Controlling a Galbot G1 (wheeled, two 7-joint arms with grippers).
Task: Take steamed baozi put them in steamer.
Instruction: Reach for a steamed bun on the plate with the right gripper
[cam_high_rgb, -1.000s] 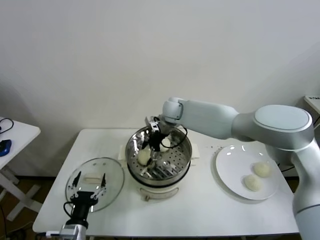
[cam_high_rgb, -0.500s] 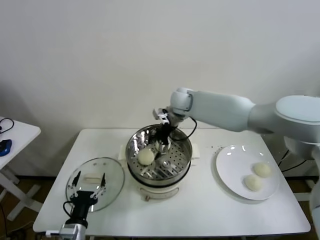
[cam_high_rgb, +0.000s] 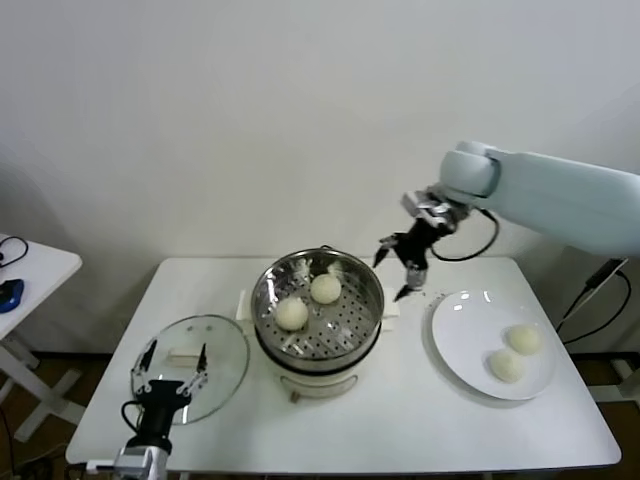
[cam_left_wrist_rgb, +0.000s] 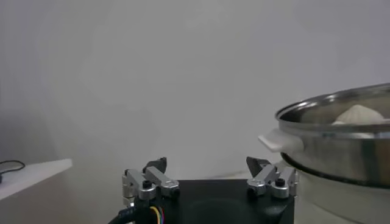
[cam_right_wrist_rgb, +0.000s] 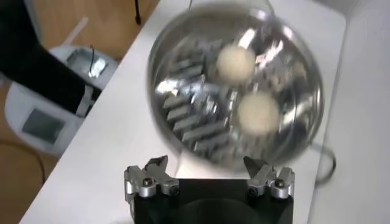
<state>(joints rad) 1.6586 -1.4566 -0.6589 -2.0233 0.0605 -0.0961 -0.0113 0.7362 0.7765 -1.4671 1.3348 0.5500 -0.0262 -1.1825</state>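
Note:
The steamer (cam_high_rgb: 318, 312) stands mid-table, a shiny steel pot on a cream base. Two baozi lie on its perforated tray, one (cam_high_rgb: 291, 313) to the left and one (cam_high_rgb: 325, 289) behind it. Two more baozi (cam_high_rgb: 523, 338) (cam_high_rgb: 505, 366) lie on the white plate (cam_high_rgb: 460, 340) at the right. My right gripper (cam_high_rgb: 399, 269) is open and empty, in the air between the steamer and the plate. In the right wrist view (cam_right_wrist_rgb: 207, 165) it hangs over the pot's edge, with both buns (cam_right_wrist_rgb: 236, 61) (cam_right_wrist_rgb: 258, 112) below. My left gripper (cam_high_rgb: 168, 362) is open and parked at the front left.
The round glass lid (cam_high_rgb: 190, 365) with a white handle lies on the table left of the steamer, under my left gripper. In the left wrist view the steamer's wall (cam_left_wrist_rgb: 341, 146) rises close by. A small side table (cam_high_rgb: 25, 265) stands far left.
My right gripper has let go of a baozi in the steamer, risen out of the pot and swung right toward the plate. Two buns now lie in the steamer. The left arm has not moved.

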